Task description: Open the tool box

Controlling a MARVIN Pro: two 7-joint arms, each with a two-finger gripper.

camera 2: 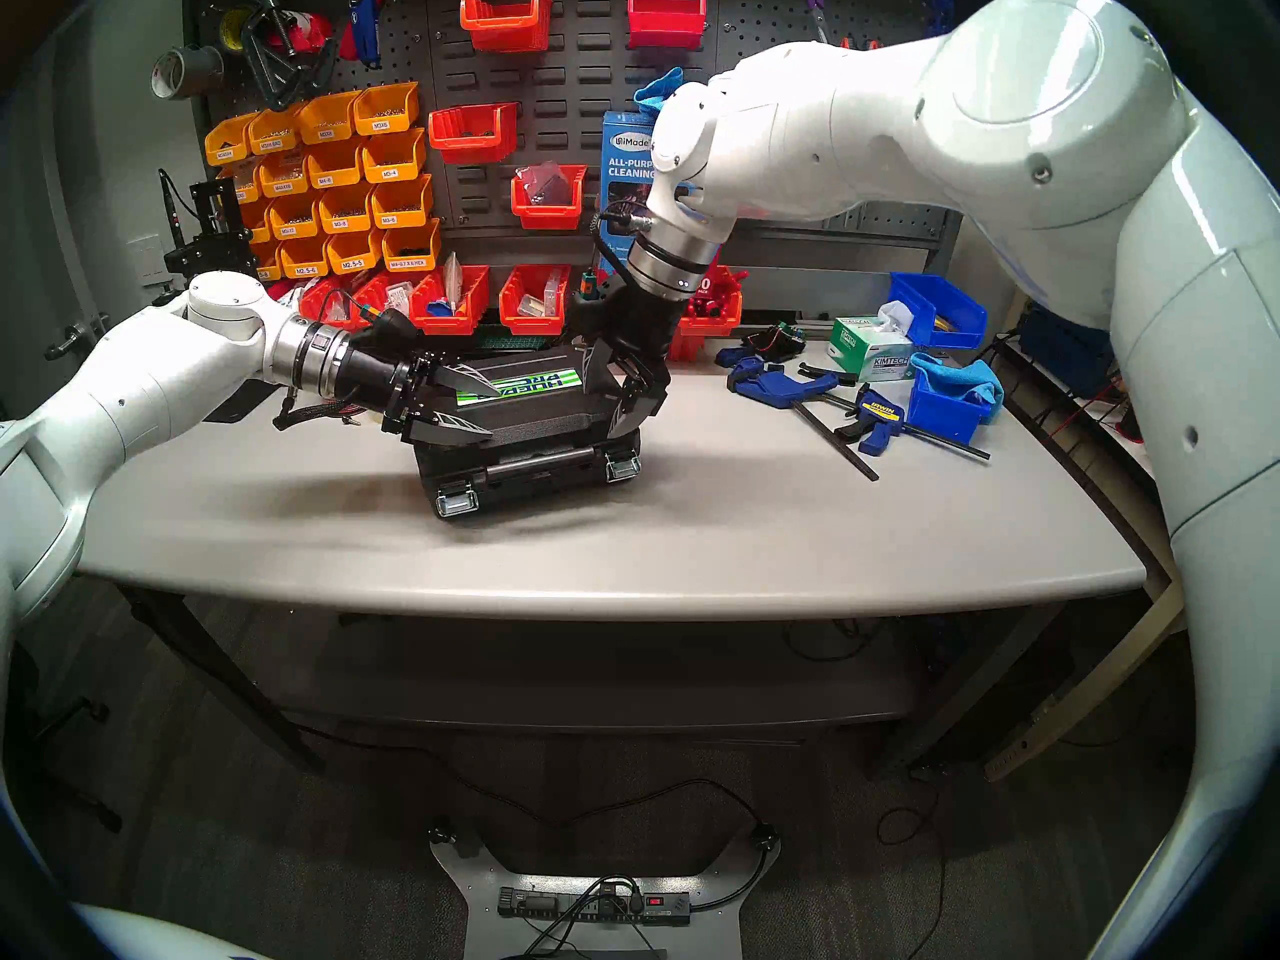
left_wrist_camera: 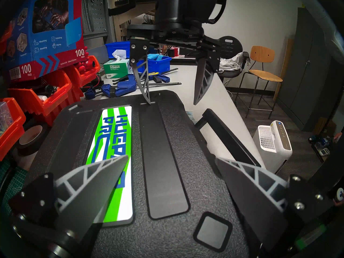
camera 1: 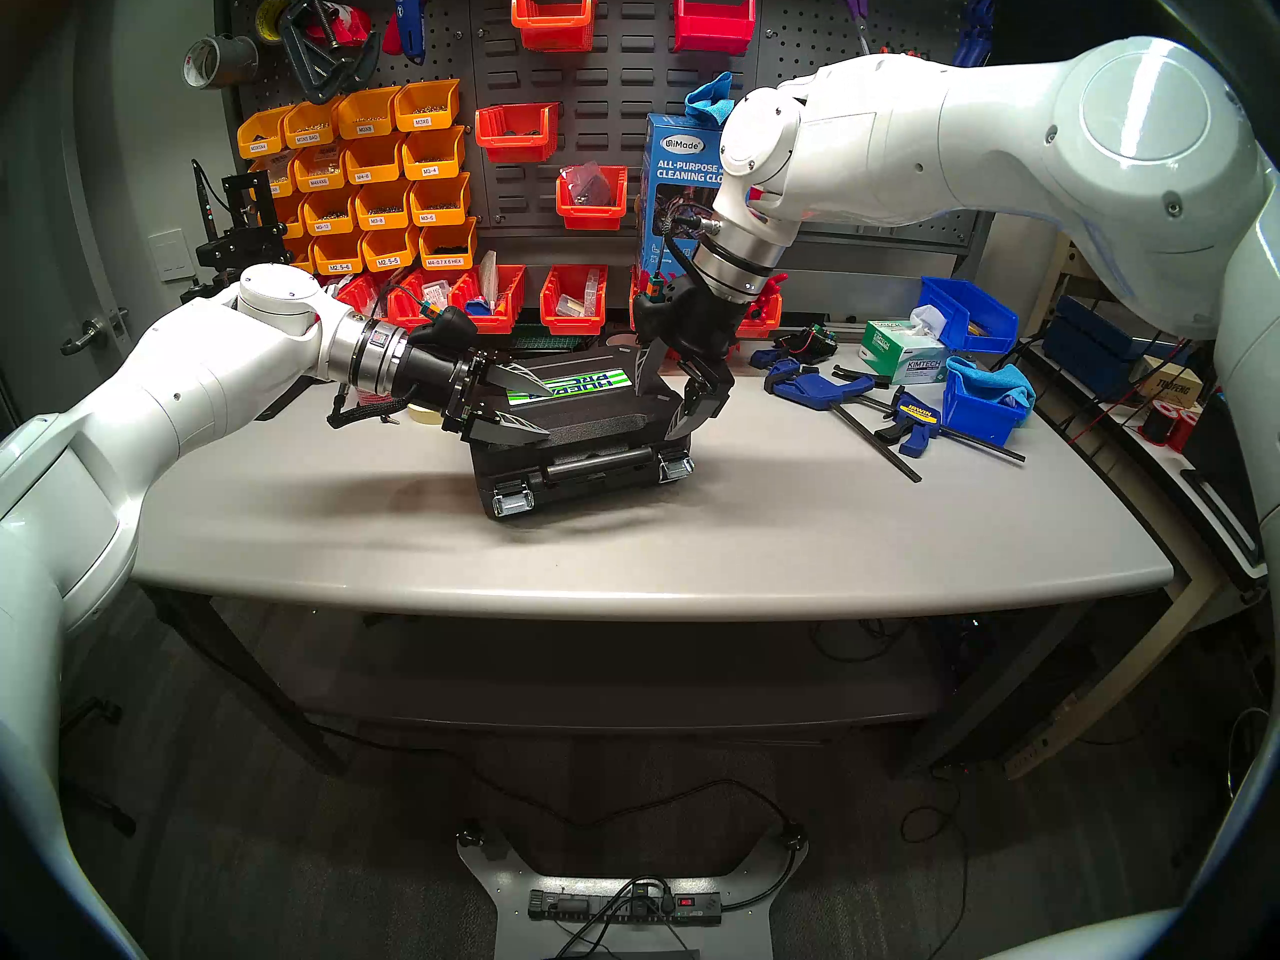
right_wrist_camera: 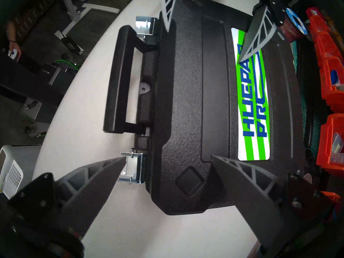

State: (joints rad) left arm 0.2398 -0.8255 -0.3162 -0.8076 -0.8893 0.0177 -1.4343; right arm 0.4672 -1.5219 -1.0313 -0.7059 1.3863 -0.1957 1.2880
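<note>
The black tool box lies flat in the middle of the table with its lid down, striped label up, and bar handle toward me. Two silver latches stick out from the front face. My left gripper is open, just above the lid's left end, holding nothing. My right gripper is open at the right end. One of its fingertips is at the lid's surface; the other is off the front edge by the right latch.
Blue bar clamps, a Kimtech tissue box and two blue bins lie to the right of the box. Red bins and a blue cleaning-cloths box line the back. A tape roll sits behind my left wrist.
</note>
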